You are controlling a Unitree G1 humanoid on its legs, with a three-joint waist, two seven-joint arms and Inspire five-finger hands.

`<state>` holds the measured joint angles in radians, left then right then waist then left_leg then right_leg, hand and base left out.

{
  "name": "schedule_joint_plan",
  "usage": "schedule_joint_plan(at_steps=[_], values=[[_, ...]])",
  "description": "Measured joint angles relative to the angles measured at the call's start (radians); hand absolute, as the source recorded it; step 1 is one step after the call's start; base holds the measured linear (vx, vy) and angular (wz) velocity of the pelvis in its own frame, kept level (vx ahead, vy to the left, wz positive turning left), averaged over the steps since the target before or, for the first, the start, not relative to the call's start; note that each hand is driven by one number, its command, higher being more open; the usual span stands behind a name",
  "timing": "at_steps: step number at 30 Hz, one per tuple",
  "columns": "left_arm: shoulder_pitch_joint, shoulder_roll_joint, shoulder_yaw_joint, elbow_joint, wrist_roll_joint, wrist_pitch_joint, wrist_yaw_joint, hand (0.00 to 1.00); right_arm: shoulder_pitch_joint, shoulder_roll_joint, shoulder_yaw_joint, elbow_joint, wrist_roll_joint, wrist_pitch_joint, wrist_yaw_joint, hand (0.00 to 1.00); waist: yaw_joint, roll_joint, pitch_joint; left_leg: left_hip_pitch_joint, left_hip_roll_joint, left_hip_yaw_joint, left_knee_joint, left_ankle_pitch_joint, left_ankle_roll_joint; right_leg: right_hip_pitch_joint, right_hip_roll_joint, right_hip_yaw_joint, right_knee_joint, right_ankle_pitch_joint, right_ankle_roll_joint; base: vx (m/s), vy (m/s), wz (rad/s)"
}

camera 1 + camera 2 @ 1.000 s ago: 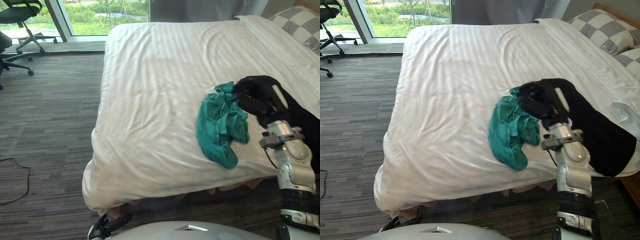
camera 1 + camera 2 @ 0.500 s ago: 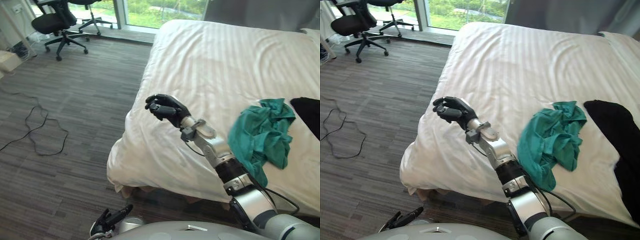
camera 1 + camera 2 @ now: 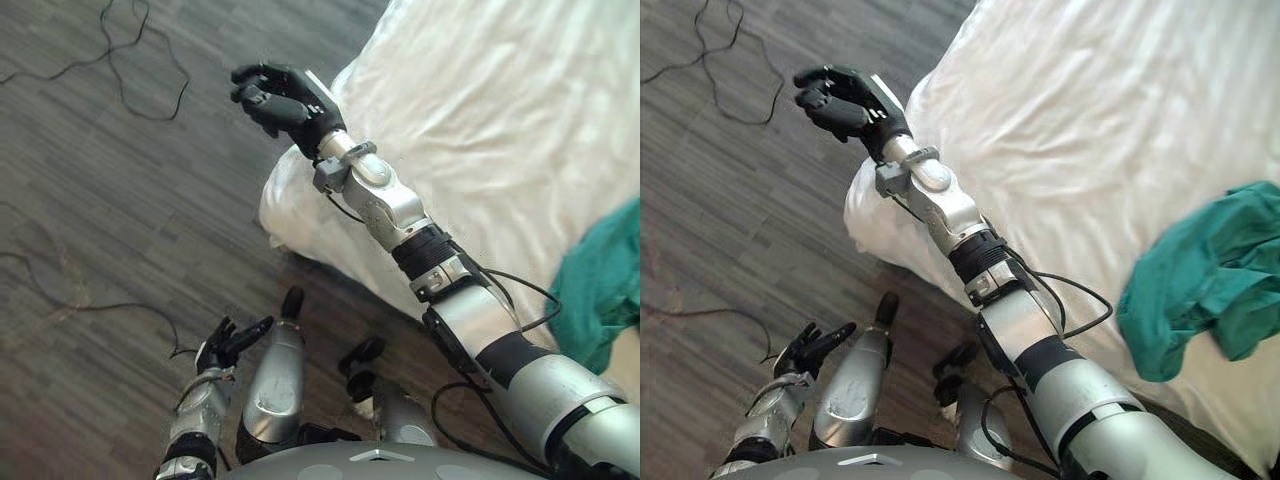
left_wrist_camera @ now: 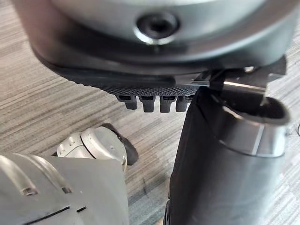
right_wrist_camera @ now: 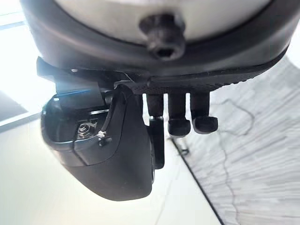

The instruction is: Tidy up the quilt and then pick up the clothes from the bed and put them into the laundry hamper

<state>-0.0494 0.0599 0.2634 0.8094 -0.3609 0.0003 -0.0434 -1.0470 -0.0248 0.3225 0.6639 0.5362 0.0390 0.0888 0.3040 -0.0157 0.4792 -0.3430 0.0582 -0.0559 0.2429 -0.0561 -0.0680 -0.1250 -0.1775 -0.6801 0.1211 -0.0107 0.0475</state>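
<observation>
One teal garment (image 3: 1210, 270) on one white quilt (image 3: 1090, 120), right hand (image 3: 288, 100) curled empty above the floor (image 3: 100, 220), left hand (image 3: 812, 347) low, fingers spread

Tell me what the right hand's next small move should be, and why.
Probably lower the right hand onto the quilt corner beside it and grip it: the hand is curled on nothing over the floor, the corner looks bunched, and the teal garment lies further along the quilt.

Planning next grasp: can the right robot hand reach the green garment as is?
Probably, after swinging toward it. The right robot hand hangs curled and empty beyond the bed corner, above the floor; the green garment lies on the quilt beside that arm, nothing between.
</observation>
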Motion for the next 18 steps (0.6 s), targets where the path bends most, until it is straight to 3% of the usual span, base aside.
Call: schedule_joint_plan(at_steps=[5,10,12,14,18], values=[[-0.104,-0.053,-0.035,0.016,-0.051,-0.019,0.037,1.00,0.078,0.028,0.031,0.059,-0.016,0.000,0.004,0.00,0.001,0.049,0.030,-0.097,-0.019,0.023,-0.010,0.039,0.010,-0.142,-0.047,0.023,0.081,-0.014,-0.015,-0.09,0.080,-0.08],[-0.196,-0.105,-0.063,0.027,-0.079,-0.044,0.074,1.00,0.197,0.099,0.089,0.292,-0.018,-0.006,-0.013,0.00,-0.014,0.053,0.031,-0.103,-0.030,0.042,-0.087,0.093,0.006,-0.219,-0.085,0.048,0.150,-0.051,-0.020,-0.08,0.000,-0.05],[-0.214,-0.123,-0.064,0.030,-0.089,-0.043,0.088,1.00,0.294,0.094,0.102,0.350,-0.018,-0.007,-0.005,0.00,-0.037,0.053,0.031,-0.102,-0.031,0.047,-0.107,0.106,0.005,-0.233,-0.091,0.052,0.159,-0.052,-0.020,-0.06,-0.016,-0.02],[-0.219,-0.094,-0.124,0.059,-0.082,-0.004,0.110,1.00,0.444,0.066,0.100,0.342,-0.008,-0.050,0.054,0.00,-0.102,0.053,0.031,-0.100,-0.034,0.053,-0.116,0.113,0.007,-0.239,-0.097,0.056,0.163,-0.050,-0.018,-0.03,-0.004,-0.08],[-0.206,-0.073,-0.152,0.091,-0.075,0.005,0.147,1.00,0.553,0.042,0.157,0.280,-0.021,-0.100,0.130,0.00,-0.147,0.053,0.031,-0.008,-0.026,0.113,-0.156,0.114,0.006,-0.206,-0.091,0.120,0.157,-0.047,-0.014,-0.03,-0.020,-0.47]])
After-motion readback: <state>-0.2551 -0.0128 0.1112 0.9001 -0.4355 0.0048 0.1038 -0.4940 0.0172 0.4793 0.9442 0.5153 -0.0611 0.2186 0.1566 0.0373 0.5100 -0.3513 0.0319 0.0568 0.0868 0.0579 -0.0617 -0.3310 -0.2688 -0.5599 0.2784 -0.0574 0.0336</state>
